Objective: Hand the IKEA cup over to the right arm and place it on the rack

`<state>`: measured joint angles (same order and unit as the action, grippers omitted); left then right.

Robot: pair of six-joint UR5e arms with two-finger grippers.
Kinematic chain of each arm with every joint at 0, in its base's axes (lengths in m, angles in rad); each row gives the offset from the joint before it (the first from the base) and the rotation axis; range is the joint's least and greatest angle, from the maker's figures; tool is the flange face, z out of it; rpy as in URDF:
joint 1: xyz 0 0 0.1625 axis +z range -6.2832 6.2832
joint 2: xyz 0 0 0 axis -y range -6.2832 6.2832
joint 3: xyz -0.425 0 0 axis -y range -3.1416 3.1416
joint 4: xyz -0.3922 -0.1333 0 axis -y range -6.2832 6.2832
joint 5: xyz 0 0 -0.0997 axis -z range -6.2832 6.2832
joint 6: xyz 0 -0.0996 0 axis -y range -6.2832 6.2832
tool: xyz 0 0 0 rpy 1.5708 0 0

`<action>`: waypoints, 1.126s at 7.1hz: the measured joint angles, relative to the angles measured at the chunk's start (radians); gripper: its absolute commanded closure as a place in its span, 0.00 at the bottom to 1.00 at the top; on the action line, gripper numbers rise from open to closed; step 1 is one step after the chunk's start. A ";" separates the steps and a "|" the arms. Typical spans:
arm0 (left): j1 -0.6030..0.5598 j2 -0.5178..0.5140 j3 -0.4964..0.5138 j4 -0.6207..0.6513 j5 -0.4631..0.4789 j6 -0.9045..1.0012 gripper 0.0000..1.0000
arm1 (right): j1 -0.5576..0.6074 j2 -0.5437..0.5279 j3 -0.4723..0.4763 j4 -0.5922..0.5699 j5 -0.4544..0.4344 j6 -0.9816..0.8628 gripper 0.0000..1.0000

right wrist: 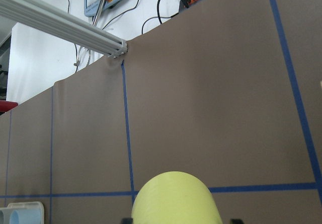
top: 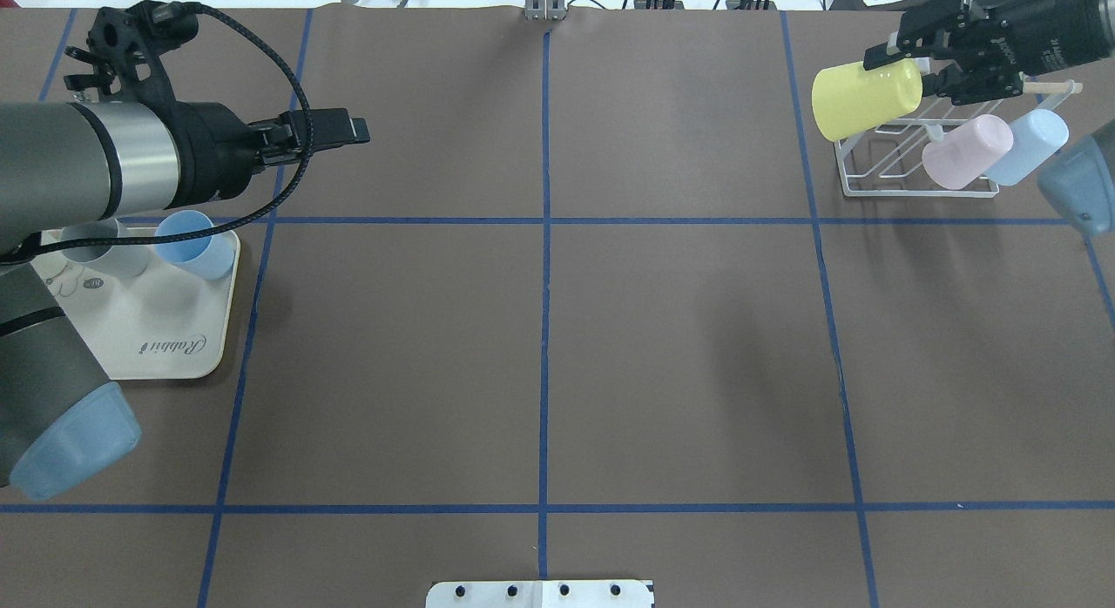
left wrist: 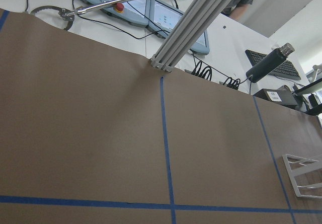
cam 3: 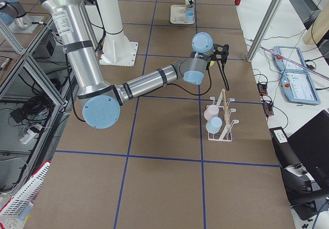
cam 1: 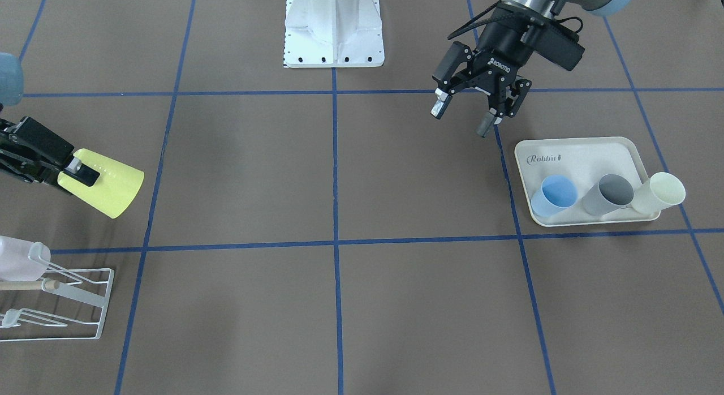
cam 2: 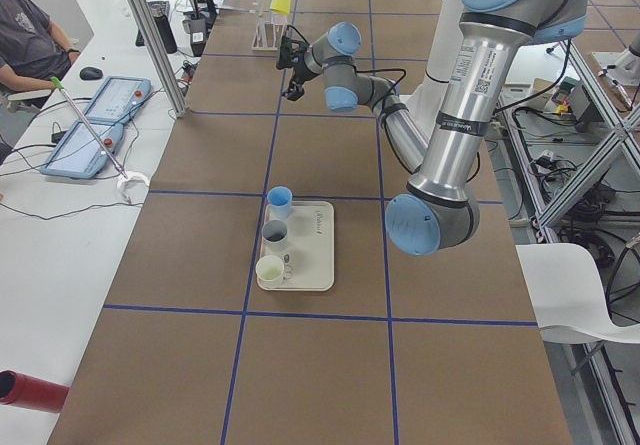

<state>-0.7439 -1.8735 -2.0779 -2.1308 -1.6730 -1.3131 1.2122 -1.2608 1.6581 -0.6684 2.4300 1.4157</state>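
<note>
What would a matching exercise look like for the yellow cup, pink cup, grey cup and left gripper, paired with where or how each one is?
Things:
1. yellow cup
2. pink cup
3. grey cup
4. left gripper

Places or states:
A. on the rack
B. open, holding nothing
C. on the tray
D. held by the right gripper

Pairs: 1-D, 2-A, 3-C, 4-B.

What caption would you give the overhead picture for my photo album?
Right gripper holding a yellow cup near the white rack; left gripper empty near the tray.
</note>
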 measured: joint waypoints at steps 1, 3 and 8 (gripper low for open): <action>-0.005 0.006 0.000 0.001 0.000 0.009 0.00 | 0.004 -0.001 0.005 -0.012 -0.055 -0.050 0.81; -0.016 0.010 0.000 0.005 0.001 0.018 0.00 | 0.009 -0.020 0.038 -0.091 -0.155 -0.235 0.81; -0.096 0.011 0.001 0.155 -0.041 0.196 0.00 | -0.028 -0.045 0.336 -0.819 -0.264 -0.700 0.83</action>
<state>-0.8404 -1.8621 -2.0772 -1.9753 -1.7136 -1.1170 1.1846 -1.3063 1.9945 -1.4873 2.1660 0.7162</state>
